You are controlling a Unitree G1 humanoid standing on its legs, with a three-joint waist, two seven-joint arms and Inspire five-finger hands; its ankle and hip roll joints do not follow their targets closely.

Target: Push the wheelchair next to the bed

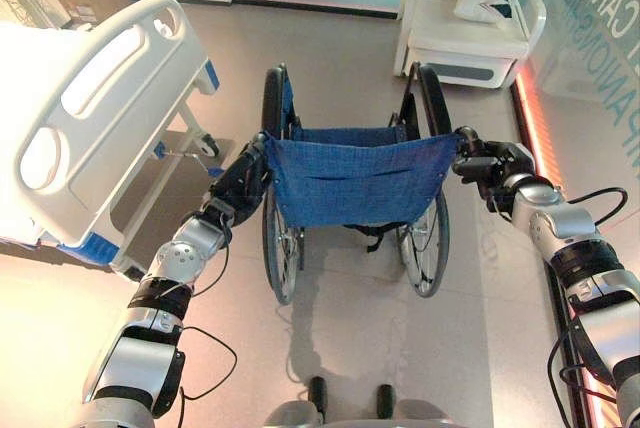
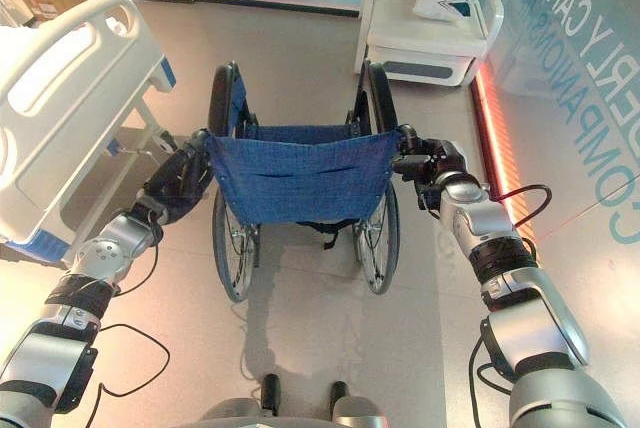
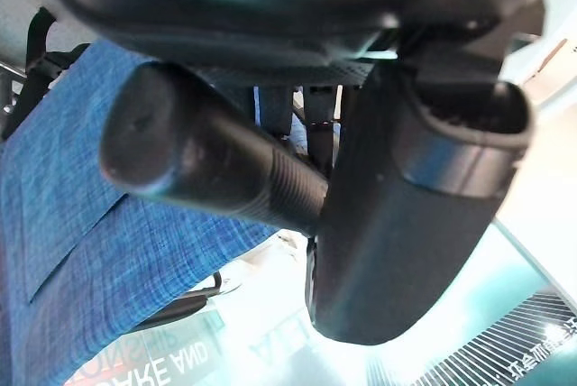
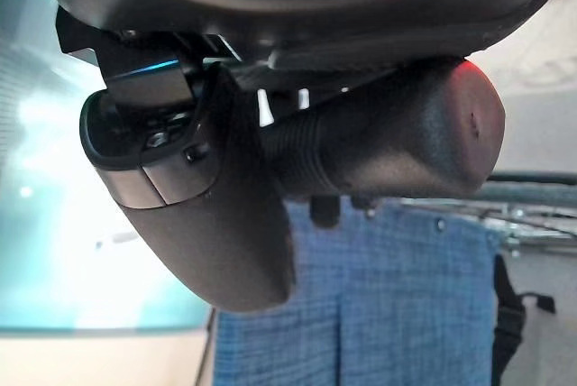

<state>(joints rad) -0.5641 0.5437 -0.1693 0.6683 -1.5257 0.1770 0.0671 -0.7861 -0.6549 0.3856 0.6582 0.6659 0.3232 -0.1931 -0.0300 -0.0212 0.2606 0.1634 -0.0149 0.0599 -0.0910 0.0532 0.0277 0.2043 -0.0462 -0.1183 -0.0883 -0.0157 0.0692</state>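
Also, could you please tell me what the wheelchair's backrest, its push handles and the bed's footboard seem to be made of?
The backrest looks like woven blue fabric: visible weave, stitched seams, slight sag. The push handle in the left hand seems to be matte black rubber or plastic, ribbed near the hand; the right hand holds a similar one. The footboard appears to be moulded white plastic, smooth and glossy, with rounded cut-outs.

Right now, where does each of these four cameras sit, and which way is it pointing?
Left eye view: on the head, looking down at the wheelchair, the bed to its left; both arms reach in.
Right eye view: beside it, same scene, with the armchair beyond.
Left wrist view: on the left wrist, along the left hand, fingers curled round the left push handle.
Right wrist view: on the right wrist, along the right hand gripping the right push handle.
Both wrist views share the blue backrest.
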